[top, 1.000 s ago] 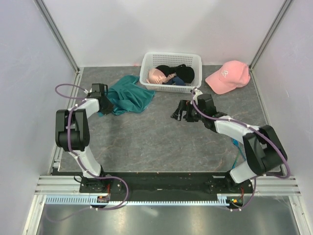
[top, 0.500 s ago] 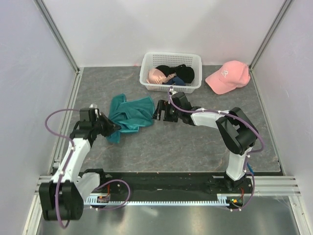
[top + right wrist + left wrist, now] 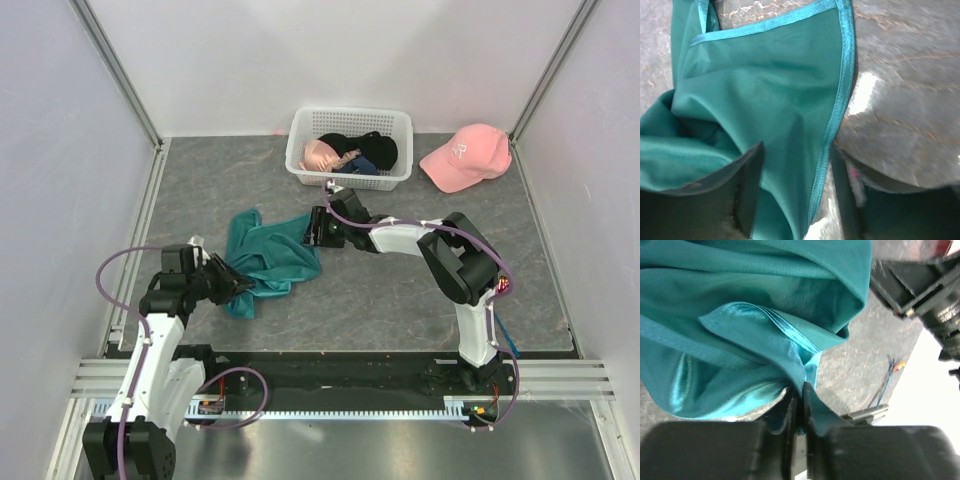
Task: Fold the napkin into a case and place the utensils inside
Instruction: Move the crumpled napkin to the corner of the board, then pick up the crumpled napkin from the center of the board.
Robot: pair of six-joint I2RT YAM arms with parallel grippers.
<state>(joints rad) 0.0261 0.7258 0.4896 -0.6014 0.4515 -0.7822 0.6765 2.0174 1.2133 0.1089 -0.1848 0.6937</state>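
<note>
The teal-green napkin (image 3: 268, 252) lies crumpled on the grey table, left of centre. My left gripper (image 3: 236, 284) is shut on its near-left corner; the left wrist view shows the cloth (image 3: 755, 325) pinched between the closed fingers (image 3: 790, 412). My right gripper (image 3: 314, 227) is at the napkin's right edge, jaws open, with the hemmed edge of the cloth (image 3: 790, 115) lying between the fingers (image 3: 747, 190). No utensils are in view. No folded case shows.
A white lattice basket (image 3: 349, 125) with black and pink garments stands at the back centre. A pink baseball cap (image 3: 465, 155) lies at the back right. Walls close in the left, right and back sides.
My left gripper has dragged the napkin toward the near side. My right gripper has swept left from mid-table to the napkin's right edge.
</note>
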